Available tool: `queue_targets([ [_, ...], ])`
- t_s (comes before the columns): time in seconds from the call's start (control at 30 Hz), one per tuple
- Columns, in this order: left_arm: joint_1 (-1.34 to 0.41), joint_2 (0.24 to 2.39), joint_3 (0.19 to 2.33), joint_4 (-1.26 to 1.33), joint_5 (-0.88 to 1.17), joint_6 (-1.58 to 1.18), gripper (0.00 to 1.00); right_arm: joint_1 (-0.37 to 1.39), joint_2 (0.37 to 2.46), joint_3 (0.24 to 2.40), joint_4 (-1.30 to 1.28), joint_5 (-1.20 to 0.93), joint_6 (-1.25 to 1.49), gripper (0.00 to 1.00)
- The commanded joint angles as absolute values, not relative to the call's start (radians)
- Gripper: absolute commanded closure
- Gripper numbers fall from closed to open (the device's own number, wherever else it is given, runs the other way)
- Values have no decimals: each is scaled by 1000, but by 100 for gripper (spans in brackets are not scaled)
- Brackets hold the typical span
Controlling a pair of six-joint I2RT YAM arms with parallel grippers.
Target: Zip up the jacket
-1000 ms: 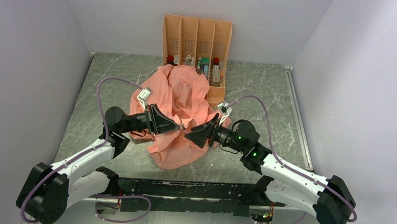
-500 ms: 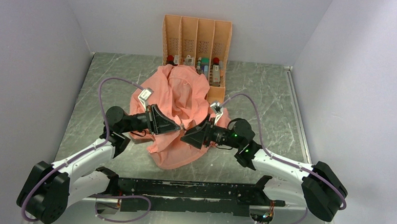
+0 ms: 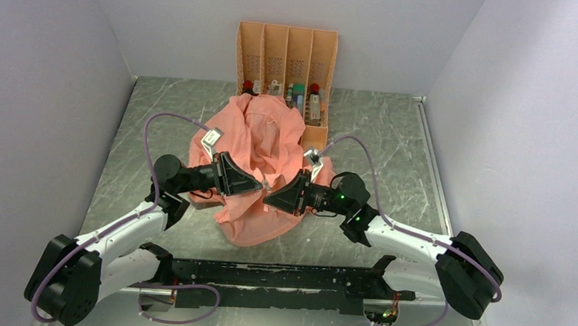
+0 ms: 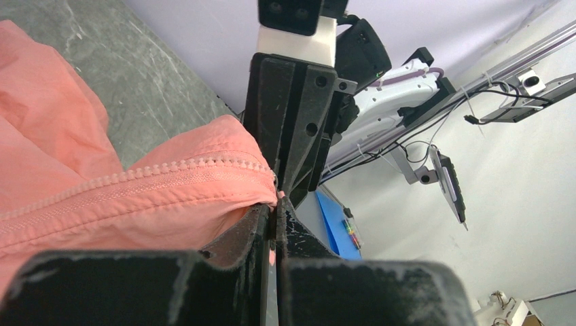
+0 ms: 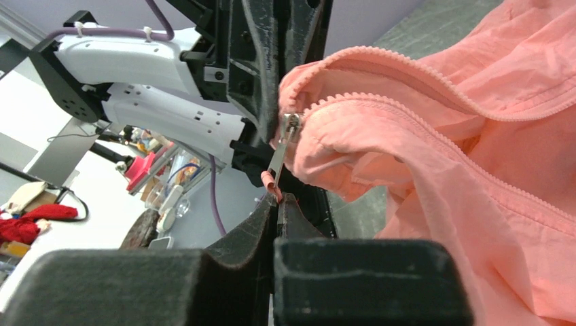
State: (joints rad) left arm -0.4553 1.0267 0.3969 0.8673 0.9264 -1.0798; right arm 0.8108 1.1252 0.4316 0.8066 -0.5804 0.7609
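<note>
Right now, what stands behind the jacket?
An orange rack, with small bottles in its slots. The jacket covers part of the rack's lower front, so anything there is hidden.

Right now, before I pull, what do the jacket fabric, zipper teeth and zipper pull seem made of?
The jacket: thin woven synthetic, perhaps nylon or polyester, matte salmon-pink; it creases finely.
The zipper teeth: seemingly moulded plastic, same pink, no metallic shine.
The zipper pull: flat grey metal tab, dull sheen, with a pink tip, possibly rubber or plastic.
</note>
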Motion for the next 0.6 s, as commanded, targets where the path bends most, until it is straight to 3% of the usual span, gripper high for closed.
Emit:
queue_targets([
  [0.0, -460, 1023, 412, 883, 949, -1058, 92, 807, 1075, 447, 767, -585, 755, 100],
  [0.57, -535, 1007, 498, 495, 979, -793, 92, 763, 1078, 588, 707, -607, 799, 100],
])
